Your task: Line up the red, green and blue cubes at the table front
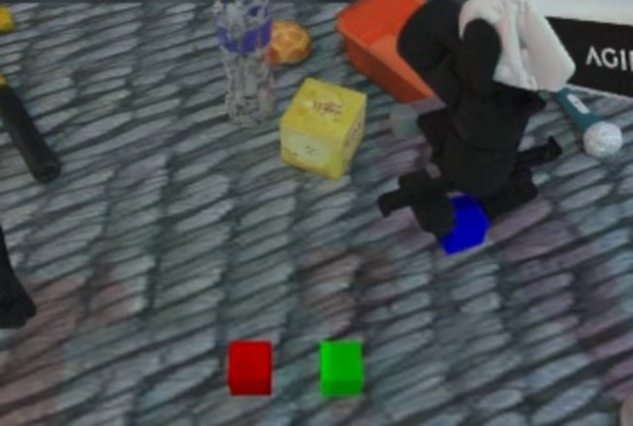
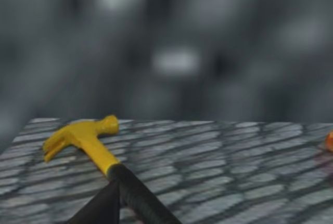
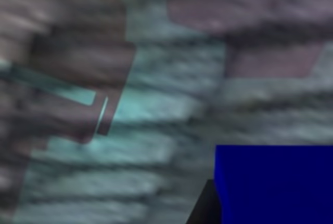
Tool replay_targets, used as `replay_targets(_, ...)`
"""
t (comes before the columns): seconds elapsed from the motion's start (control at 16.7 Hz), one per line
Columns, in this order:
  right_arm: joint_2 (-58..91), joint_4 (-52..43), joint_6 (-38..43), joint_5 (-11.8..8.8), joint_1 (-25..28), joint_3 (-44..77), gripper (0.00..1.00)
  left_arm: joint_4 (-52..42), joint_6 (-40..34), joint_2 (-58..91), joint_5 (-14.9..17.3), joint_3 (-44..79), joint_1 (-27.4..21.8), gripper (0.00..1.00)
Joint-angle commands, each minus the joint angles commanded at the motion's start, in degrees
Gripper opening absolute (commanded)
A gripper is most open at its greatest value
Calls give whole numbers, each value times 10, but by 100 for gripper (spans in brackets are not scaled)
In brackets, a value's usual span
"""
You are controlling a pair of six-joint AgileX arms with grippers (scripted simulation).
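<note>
The red cube (image 1: 249, 367) and the green cube (image 1: 341, 367) sit side by side near the table's front edge, a small gap between them. The blue cube (image 1: 465, 225) is farther back and to the right, half hidden under my right gripper (image 1: 457, 211), which is shut on it. In the right wrist view the blue cube (image 3: 276, 185) fills one corner, with a dark fingertip (image 3: 207, 206) pressed against its side. My left arm (image 1: 9, 293) is parked at the table's left edge.
A pale yellow printed block (image 1: 323, 127) stands behind the middle, with a clear bottle (image 1: 242, 41) and a round orange item (image 1: 289, 41) beyond it. An orange bin (image 1: 381, 36) lies behind my right arm. A yellow-headed hammer (image 2: 83, 138) lies at the left.
</note>
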Motion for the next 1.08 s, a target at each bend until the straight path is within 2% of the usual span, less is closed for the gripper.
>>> replay_targets(0.24, -9, 1, 23, 0, 9, -14, 0, 0, 0, 0, 0, 0, 0, 100)
replay_targets(0.42, -47, 5, 97, 1, 41, -56, 0, 0, 0, 0, 0, 0, 0, 100)
replay_targets(0.78, -150, 14, 303, 2, 125, -172, 0, 0, 0, 0, 0, 0, 0, 100)
replay_targets(0.9, -175, 18, 338, 2, 143, -197, 0, 0, 0, 0, 0, 0, 0, 100)
replay_targets(1.08, -184, 20, 348, 2, 148, -205, 0, 0, 0, 0, 0, 0, 0, 100)
